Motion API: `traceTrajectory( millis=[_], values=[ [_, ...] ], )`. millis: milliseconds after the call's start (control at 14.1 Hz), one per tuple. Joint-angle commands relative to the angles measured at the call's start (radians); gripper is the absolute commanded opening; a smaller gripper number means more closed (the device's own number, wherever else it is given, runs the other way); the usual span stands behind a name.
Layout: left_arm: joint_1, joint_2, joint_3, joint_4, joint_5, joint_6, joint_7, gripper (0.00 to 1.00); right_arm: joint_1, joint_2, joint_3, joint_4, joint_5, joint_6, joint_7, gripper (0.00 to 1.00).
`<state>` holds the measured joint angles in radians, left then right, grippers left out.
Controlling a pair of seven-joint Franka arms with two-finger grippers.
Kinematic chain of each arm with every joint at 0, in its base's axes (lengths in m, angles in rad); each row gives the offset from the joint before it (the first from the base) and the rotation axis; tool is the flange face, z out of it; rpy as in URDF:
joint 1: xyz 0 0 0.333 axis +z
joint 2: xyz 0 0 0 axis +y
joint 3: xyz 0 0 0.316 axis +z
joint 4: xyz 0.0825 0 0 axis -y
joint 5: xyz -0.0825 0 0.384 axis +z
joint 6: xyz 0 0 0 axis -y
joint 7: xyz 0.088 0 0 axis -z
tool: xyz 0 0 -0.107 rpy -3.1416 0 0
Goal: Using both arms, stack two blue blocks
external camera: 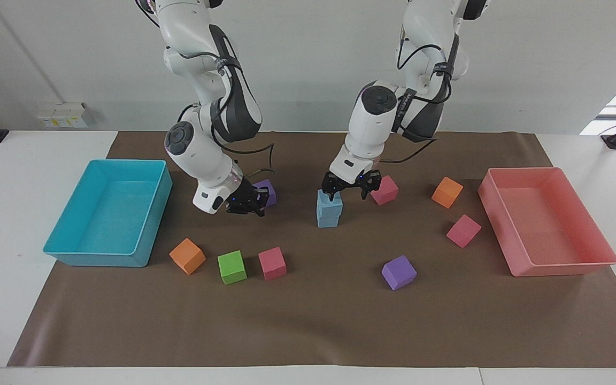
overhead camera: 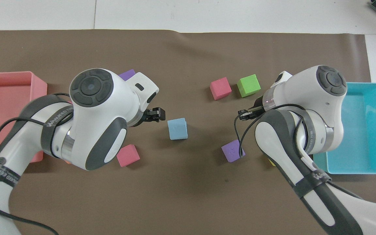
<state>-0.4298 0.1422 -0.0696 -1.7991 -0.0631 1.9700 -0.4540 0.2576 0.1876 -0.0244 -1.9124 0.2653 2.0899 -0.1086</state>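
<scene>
Two light-blue blocks stand stacked near the middle of the mat, the upper blue block (external camera: 329, 201) square on the lower blue block (external camera: 329, 218). From overhead only the top blue block (overhead camera: 178, 128) shows. My left gripper (external camera: 348, 193) (overhead camera: 154, 115) hangs open and empty just off the stack, toward the left arm's end, higher than its top. My right gripper (external camera: 249, 204) (overhead camera: 244, 114) is shut on nothing, well above the mat beside a purple cube (external camera: 266, 191), toward the right arm's end of the stack.
A cyan tray (external camera: 99, 260) sits at the right arm's end, a pink tray (external camera: 564, 265) at the left arm's end. Loose cubes lie around: orange (external camera: 186, 255), green (external camera: 231, 266), pink (external camera: 272, 263), purple (external camera: 399, 271), pink (external camera: 463, 230), orange (external camera: 447, 191), pink (external camera: 384, 189).
</scene>
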Motion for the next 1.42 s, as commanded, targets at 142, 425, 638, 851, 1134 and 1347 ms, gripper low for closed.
traceTrajectory(
  millis=[142, 425, 638, 851, 1134, 1347],
  values=[
    [0.141, -0.107, -0.006, -0.014, -0.011, -0.068, 0.222, 1.0, -0.046, -0.033, 0.011, 0.07, -0.217, -0.144, 0.01, 1.0],
    [0.255, -0.138, -0.004, 0.05, -0.004, -0.175, 0.377, 1.0, -0.104, -0.051, 0.006, 0.139, -0.251, -0.258, 0.014, 1.0],
    [0.296, -0.135, -0.004, 0.124, -0.003, -0.269, 0.452, 1.0, -0.161, -0.103, 0.004, 0.147, -0.251, -0.261, 0.015, 1.0],
    [0.316, -0.121, -0.004, 0.193, 0.003, -0.365, 0.475, 1.0, -0.196, -0.152, -0.003, 0.148, -0.251, -0.272, 0.024, 1.0],
    [0.318, -0.124, -0.002, 0.211, 0.022, -0.451, 0.558, 1.0, -0.199, -0.16, -0.011, 0.254, -0.265, -0.387, 0.125, 1.0],
    [0.339, -0.122, 0.002, 0.208, 0.02, -0.432, 0.551, 1.0, -0.201, -0.16, -0.012, 0.34, -0.273, -0.485, 0.142, 1.0]
  ],
)
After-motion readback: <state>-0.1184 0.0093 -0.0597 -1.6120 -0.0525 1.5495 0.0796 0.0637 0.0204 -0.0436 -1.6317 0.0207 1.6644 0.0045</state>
